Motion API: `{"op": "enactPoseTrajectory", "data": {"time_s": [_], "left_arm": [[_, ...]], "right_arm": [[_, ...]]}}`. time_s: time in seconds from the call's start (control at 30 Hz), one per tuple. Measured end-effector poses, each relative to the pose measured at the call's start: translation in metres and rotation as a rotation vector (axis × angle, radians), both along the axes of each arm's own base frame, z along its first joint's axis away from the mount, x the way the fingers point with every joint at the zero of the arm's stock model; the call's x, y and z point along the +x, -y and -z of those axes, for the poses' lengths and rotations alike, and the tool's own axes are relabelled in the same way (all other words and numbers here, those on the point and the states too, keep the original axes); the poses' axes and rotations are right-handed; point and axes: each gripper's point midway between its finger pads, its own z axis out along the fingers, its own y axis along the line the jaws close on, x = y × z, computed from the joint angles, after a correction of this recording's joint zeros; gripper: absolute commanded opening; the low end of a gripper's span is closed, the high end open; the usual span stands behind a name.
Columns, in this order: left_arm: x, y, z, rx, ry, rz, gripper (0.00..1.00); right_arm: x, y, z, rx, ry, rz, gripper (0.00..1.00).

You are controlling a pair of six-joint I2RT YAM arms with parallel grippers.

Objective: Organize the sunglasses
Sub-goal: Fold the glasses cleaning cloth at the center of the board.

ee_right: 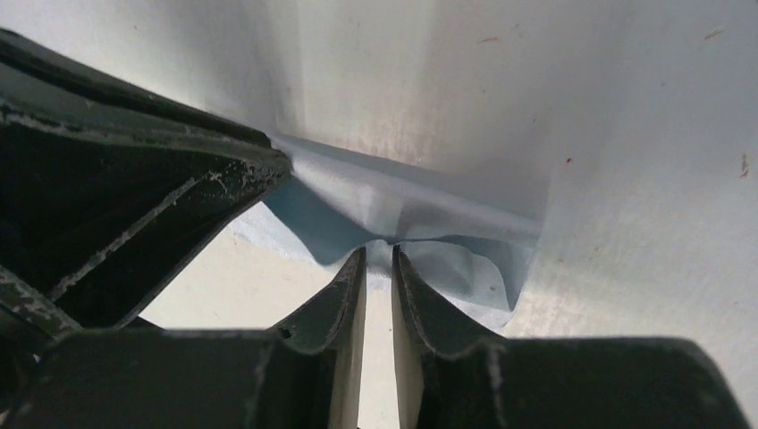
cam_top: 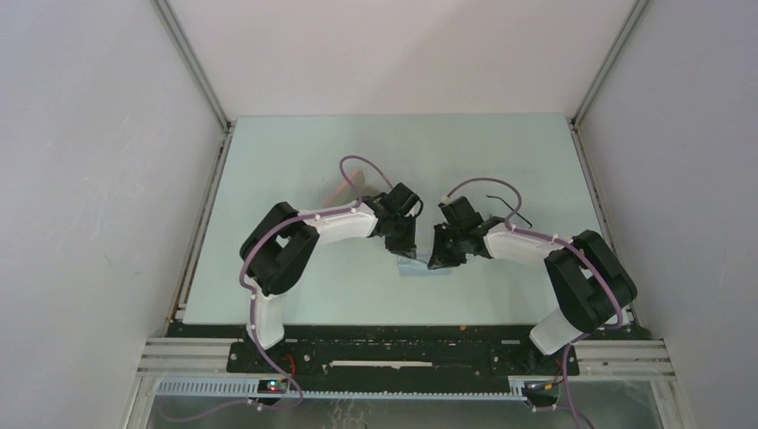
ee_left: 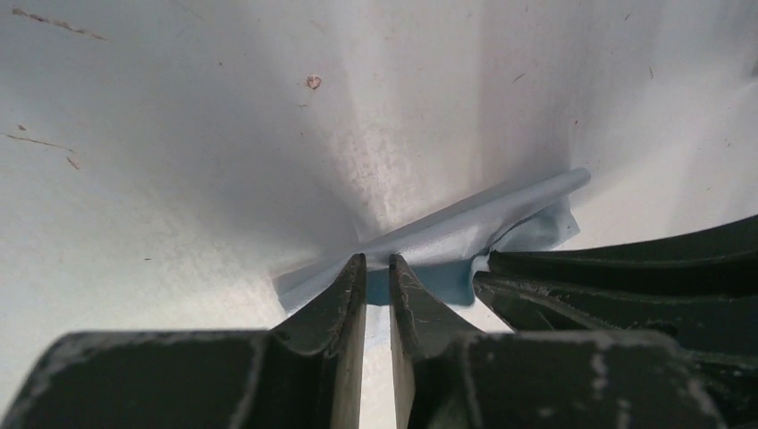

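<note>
The small grey-blue cloth [cam_top: 420,267] lies on the table between my two grippers. My left gripper [cam_top: 404,253] is shut on its left edge; in the left wrist view the nearly closed tips [ee_left: 376,261] pinch the folded cloth [ee_left: 483,219]. My right gripper [cam_top: 440,261] is shut on the cloth's right side; in the right wrist view the tips [ee_right: 379,253] pinch a puckered fold of the cloth [ee_right: 429,210]. The black sunglasses [cam_top: 517,214] lie on the table behind my right arm, partly hidden. The salmon-pink case [cam_top: 349,183] lies behind my left arm, mostly hidden.
The pale green table top [cam_top: 296,297] is bounded by metal rails at the left [cam_top: 201,223] and right [cam_top: 594,197]. Purple cables loop above both wrists. Each gripper's fingers show in the other's wrist view [ee_left: 626,277] [ee_right: 134,197].
</note>
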Motion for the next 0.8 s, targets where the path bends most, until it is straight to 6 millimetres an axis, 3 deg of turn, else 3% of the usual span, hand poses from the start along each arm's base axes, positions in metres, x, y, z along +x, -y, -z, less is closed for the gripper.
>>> {"op": "enactPoseTrajectory", "data": {"time_s": [0.5, 0.8], "left_arm": [[0.000, -0.002, 0.000, 0.003, -0.003, -0.002, 0.19], [0.000, -0.001, -0.005, -0.004, 0.001, -0.002, 0.20]], "right_arm": [[-0.024, 0.000, -0.027, -0.007, 0.049, -0.063, 0.25], [-0.007, 0.008, -0.030, -0.010, 0.064, 0.017, 0.24]]}}
